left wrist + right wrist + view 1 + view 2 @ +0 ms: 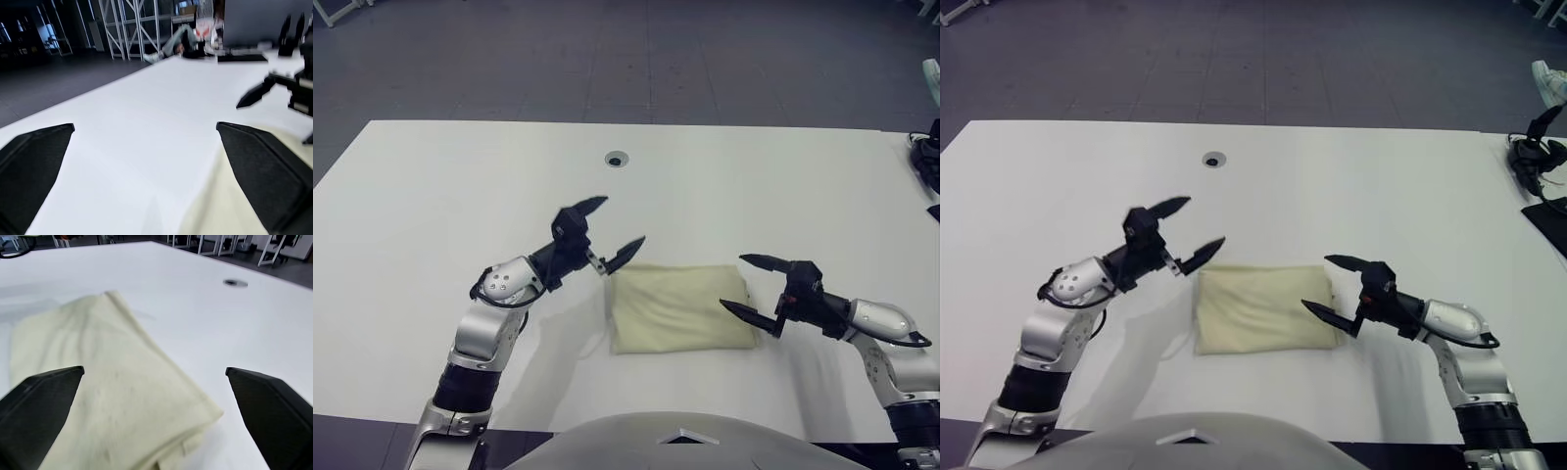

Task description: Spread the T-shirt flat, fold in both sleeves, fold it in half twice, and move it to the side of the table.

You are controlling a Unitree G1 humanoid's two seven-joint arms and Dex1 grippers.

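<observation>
The T-shirt [680, 308] lies as a compact pale-yellow rectangle on the white table [460, 176], toward 6 o'clock of the tabletop, close to the robot's edge. Judging by its shape, the folds are done and only the move to the side is left.

It looks soft, light and limp. It has no stiffness to carry it, so the stacked layers would likely sag or slip apart if lifted by one corner. A safer hold would be a pinch through all the layers at a folded edge, at the packet's 9 and 3 o'clock sides. It could also be dragged flat across the smooth top.

The left gripper [622, 220] hovers at the shirt's 10 o'clock, its fingers spread wide and holding nothing. The right gripper [734, 282] sits at the shirt's 3 o'clock, just beside the edge, also spread and empty.

A cable hole [617, 159] lies at 11 o'clock, well apart from the shirt. Black cables [1533, 157] sit at the table's 2 o'clock edge, cut off by the frame.

The sleeves and the number of layers are hidden inside the packet. Whether the lower right finger touches the cloth cannot be told.
</observation>
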